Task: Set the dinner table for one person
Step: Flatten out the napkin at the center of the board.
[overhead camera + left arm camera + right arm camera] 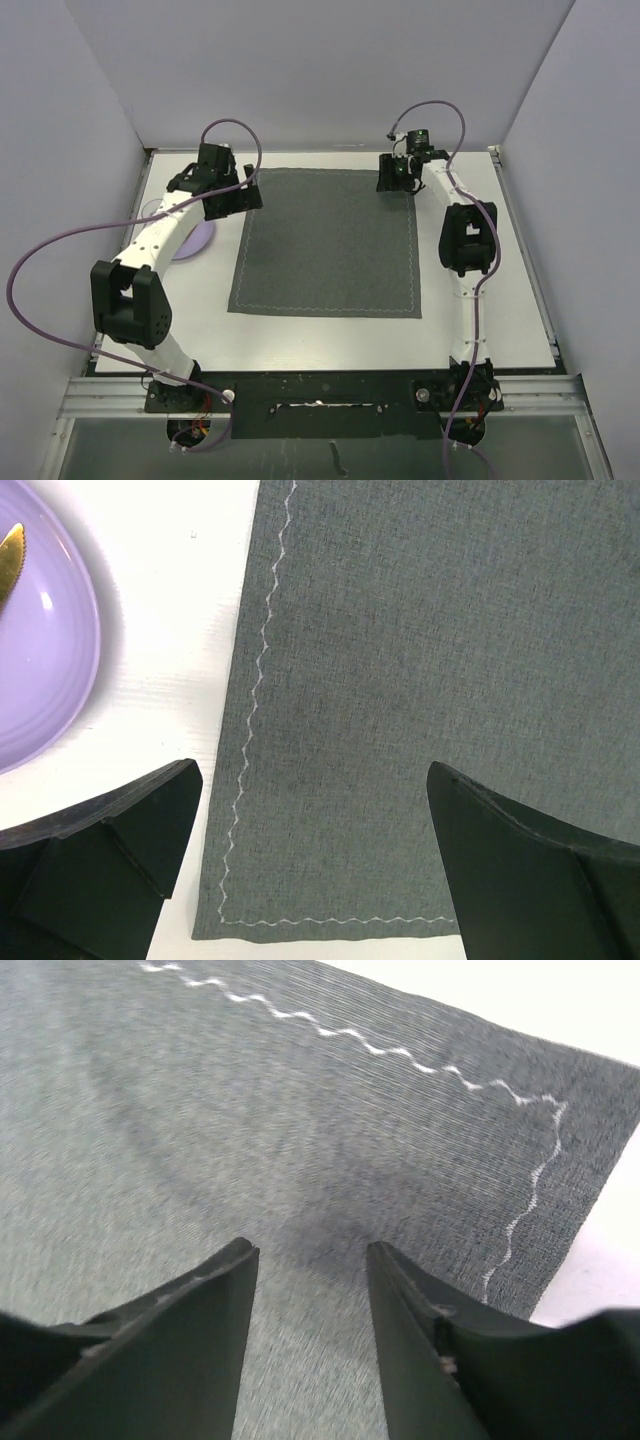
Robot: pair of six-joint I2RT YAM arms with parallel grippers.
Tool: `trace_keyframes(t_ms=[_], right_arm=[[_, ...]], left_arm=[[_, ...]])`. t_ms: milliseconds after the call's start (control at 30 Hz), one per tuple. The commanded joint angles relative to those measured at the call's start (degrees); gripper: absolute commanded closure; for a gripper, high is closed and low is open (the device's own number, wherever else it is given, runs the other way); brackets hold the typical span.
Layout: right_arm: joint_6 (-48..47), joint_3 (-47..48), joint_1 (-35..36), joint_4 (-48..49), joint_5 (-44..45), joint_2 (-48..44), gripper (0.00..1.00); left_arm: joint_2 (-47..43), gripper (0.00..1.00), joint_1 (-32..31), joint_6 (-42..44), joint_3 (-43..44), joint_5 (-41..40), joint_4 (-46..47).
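The left arm (150, 260) rose from its base, bent at the elbow and stretched forward and inward, the left gripper (228, 190) pointing down with its jaws spread wide. The right arm (465, 240) reached far ahead, and the right gripper (397, 175) turned inward, its fingers (200, 1300) parted by a narrower gap.

High view from the near edge, looking down on the desk (510, 310), wrist views close above the placemat (325, 240), common to all three.
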Motion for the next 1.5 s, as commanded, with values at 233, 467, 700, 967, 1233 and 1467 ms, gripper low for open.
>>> trace_keyframes(t_ms=[233,467,700,967,1233,1467], right_arm=[[3.3,-5.3,5.4,-2.9,-0.1,-22.1,0.81],[12.7,-40.5,17.5,-1.4,9.8,-47.5,1.0],[24.3,-67.3,31.8,-1.0,17.8,-63.9,1.0],[23.6,-69.9,32.2,-2.9,24.4,-61.2,1.0],[24.8,-69.7,32.5,-2.1,24.8,-54.2,1.0],[25.2,-67.8,32.8,-3.2,27.7,-46.5,1.0]], left_arm=[[-10.6,0.02,1.1,-0.7,-2.4,1.6,-0.3],[-24.1,0.23,1.3,-5.2,-14.3,5.7,1.1],[-37.0,1.0,1.4,-7.6,-24.0,8.1,-0.6],[-44.7,0.05,1.5,-7.3,-27.4,9.1,-4.5],[-47.9,0.02,1.5,-6.8,-26.1,6.9,-8.5],[-47.1,0.02,1.6,-5.2,-24.1,5.4,-9.9]])
